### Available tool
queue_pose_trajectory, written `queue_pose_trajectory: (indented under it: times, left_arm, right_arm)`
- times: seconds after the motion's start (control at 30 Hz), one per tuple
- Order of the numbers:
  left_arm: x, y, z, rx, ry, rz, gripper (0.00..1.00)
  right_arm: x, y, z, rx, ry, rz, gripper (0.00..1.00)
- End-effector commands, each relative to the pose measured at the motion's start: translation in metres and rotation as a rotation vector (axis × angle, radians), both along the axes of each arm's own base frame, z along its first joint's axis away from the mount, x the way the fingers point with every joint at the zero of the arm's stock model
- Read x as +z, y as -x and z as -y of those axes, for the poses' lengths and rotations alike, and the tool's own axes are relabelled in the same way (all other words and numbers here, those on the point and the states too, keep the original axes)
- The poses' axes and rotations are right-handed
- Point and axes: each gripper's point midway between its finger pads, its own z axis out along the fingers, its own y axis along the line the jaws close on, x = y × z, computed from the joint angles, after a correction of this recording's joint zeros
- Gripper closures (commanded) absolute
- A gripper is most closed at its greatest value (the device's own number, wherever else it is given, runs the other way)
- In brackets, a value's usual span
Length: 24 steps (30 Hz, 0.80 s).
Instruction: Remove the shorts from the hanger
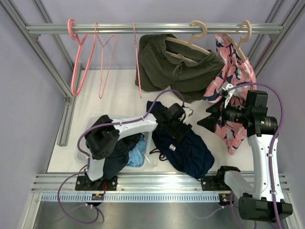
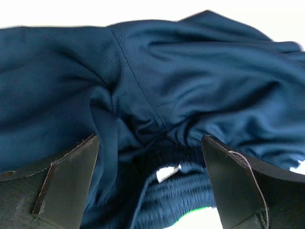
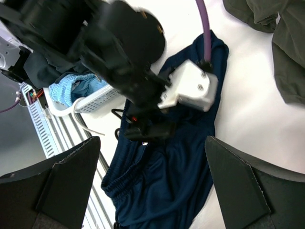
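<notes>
While working outward from the bases, start at the white basket (image 3: 97, 101) by the left arm: holds the light sky-blue shorts (image 1: 137, 155) and a darker pair (image 1: 114, 160), both off any hanger. Just beyond, find the navy shorts (image 1: 188, 150) lying crumpled on the table (image 1: 119, 95) between the two arms, also free of a hanger. Note the left gripper (image 2: 150, 140) right over them, fingers spread wide and empty, straddling the gathered elastic waistband and its small white label (image 2: 167, 174). Read the step in hand as picking this pair up, probably for the basket. To do it well, lower straight down, pressing both pads into the cloth; pinch across the thick waistband rather than one slippery layer; close fully before lifting. Lift high enough to clear the basket rim, expecting the legs to trail. Mind the dark drawstring (image 1: 156, 153) looping out beside the waistband, apt to snag. Further out, see the right gripper (image 1: 205, 118) held in the air, likewise wide open and holding nothing, just beside the pink patterned shorts (image 1: 233, 71); keep it out of the left arm's path. Farthest, along the rail (image 1: 152, 28): olive shorts (image 1: 176, 67) and the pink pair on wooden hangers (image 1: 190, 44), bare pink hangers (image 1: 78, 62) to the left. Leave both hung pairs alone; not part of this job.
</notes>
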Motion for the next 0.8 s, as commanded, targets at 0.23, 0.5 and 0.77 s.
queue_pose_trajectory:
  times: [0.23,0.5,0.77]
  left_arm:
    - [-0.063,-0.015,-0.014,0.212,-0.183,0.026,0.3]
    - [-0.069,-0.004,-0.016,0.18,-0.15,0.006,0.91]
    - [0.078,-0.004,-0.009,0.136,0.13,0.151,1.0]
  right_arm:
    - [0.006,0.006,-0.004,0.005,-0.056,0.007,0.01]
    - [0.011,0.005,-0.005,-0.004,-0.076,0.011,0.01]
    - [0.028,0.004,-0.004,-0.006,-0.066,0.059,0.01]
